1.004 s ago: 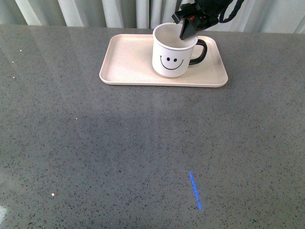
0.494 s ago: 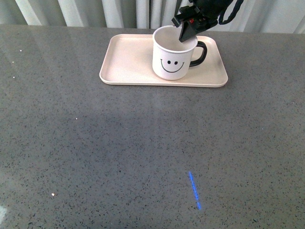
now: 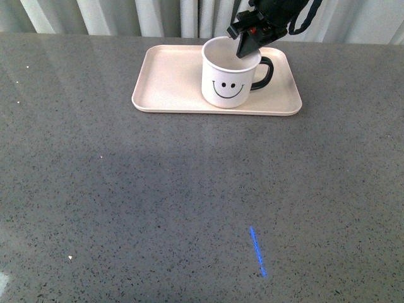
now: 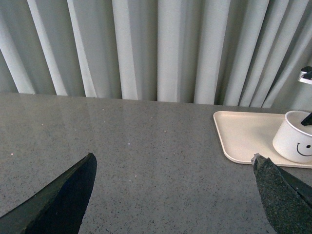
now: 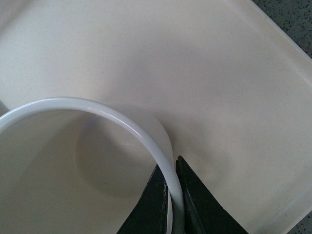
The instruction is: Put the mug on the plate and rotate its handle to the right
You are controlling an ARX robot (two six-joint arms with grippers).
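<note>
The cream-white mug with a black smiley face stands upright on the pale pink plate at the far side of the table. Its black handle points right. My right gripper comes down from above and is shut on the mug's rim at the back right, one finger inside and one outside; the right wrist view shows the rim pinched between the black fingers. My left gripper is open and empty over bare table, with the plate and mug off to one side.
The grey speckled table stretches toward me. A blue light streak lies on it near the front. Pale curtains hang behind the table's far edge.
The mug has shifted very slightly, with my right gripper still shut on its rim. The handle still points right.
</note>
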